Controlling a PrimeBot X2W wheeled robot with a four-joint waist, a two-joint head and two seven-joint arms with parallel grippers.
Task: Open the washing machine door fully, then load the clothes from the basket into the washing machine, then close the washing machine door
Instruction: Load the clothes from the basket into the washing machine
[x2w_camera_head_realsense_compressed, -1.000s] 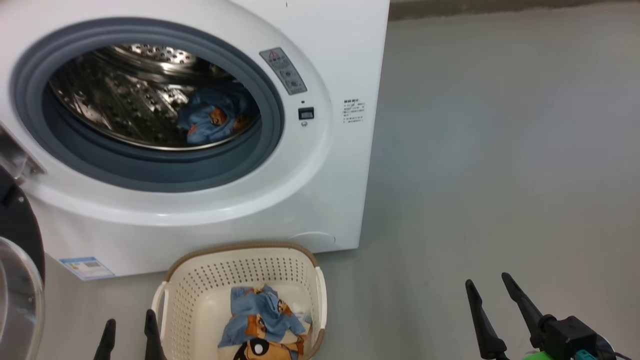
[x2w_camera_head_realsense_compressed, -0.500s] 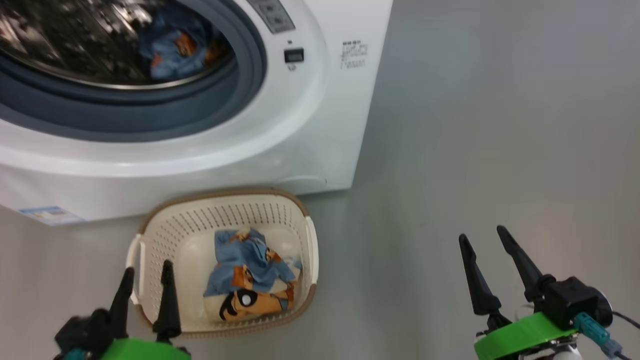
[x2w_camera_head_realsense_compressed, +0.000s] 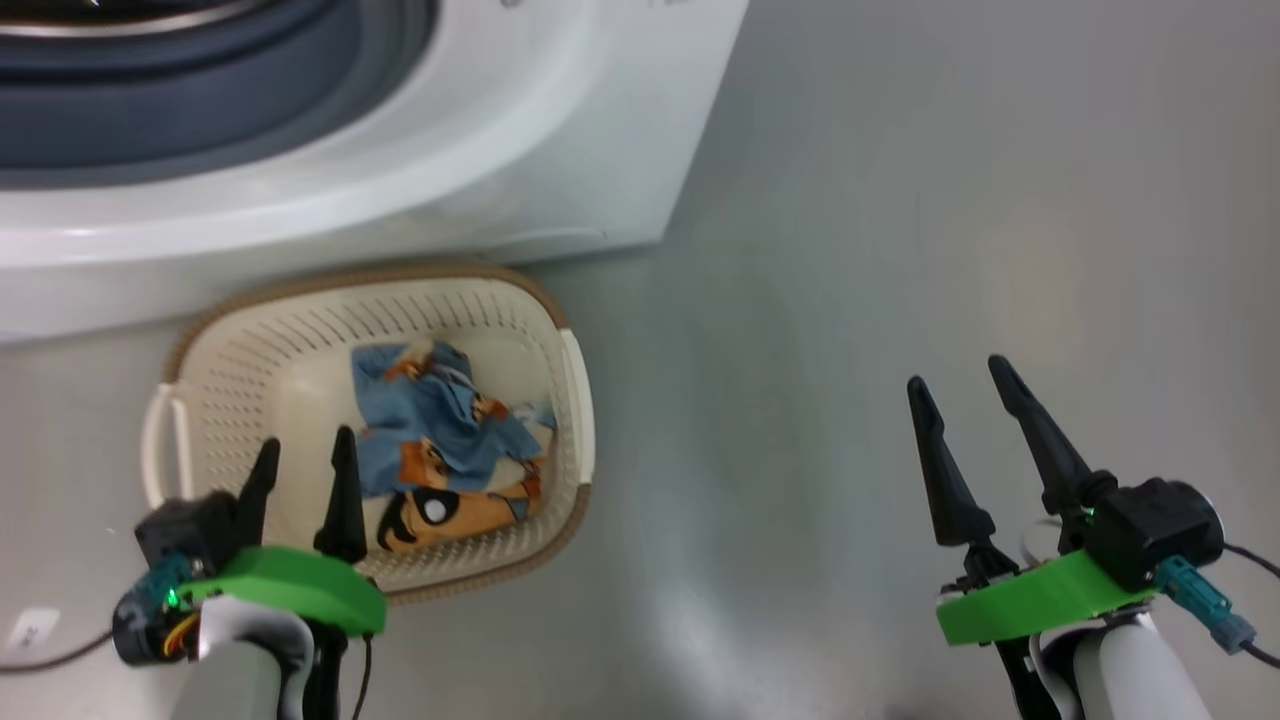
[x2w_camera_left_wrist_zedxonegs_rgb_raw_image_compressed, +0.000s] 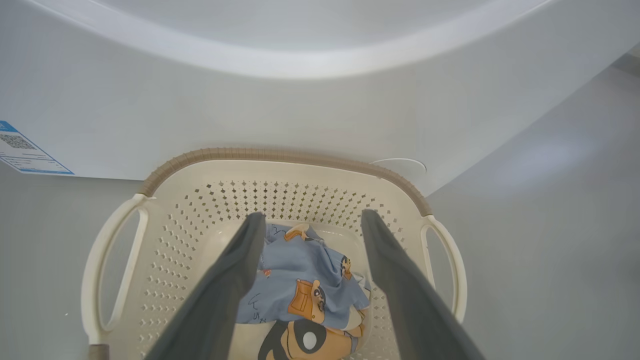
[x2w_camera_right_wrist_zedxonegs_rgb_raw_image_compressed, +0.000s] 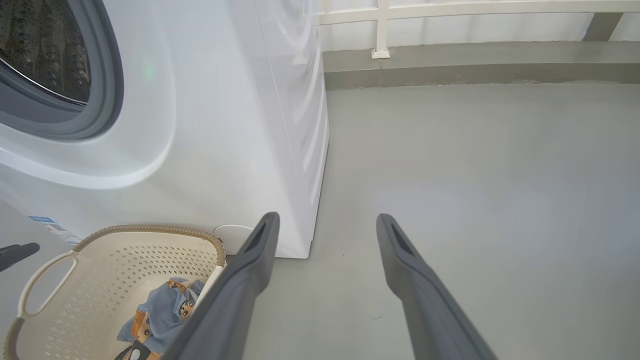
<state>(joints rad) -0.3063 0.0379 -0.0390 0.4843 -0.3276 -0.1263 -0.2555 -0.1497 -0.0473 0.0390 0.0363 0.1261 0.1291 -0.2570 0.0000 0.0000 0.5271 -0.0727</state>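
The left gripper (x2w_camera_head_realsense_compressed: 306, 440) hangs over the near left part of the basket (x2w_camera_head_realsense_compressed: 570, 390), fingers apart, gripping nothing. The basket stands on the smooth grey floor (x2w_camera_head_realsense_compressed: 900, 200), just in front of the white washing machine (x2w_camera_head_realsense_compressed: 560, 150), with the clothes (x2w_camera_head_realsense_compressed: 430, 430) heaped inside. Further right, the right gripper (x2w_camera_head_realsense_compressed: 956, 372) hovers above the glossy floor, fingers spread. A low concrete kerb (x2w_camera_right_wrist_zedxonegs_rgb_raw_image_compressed: 475, 75) and a white railing (x2w_camera_right_wrist_zedxonegs_rgb_raw_image_compressed: 380, 30) edge the floor beyond.

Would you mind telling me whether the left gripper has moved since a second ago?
Yes. Against the basket, the left gripper has gone from outside its left handle to over its inside.
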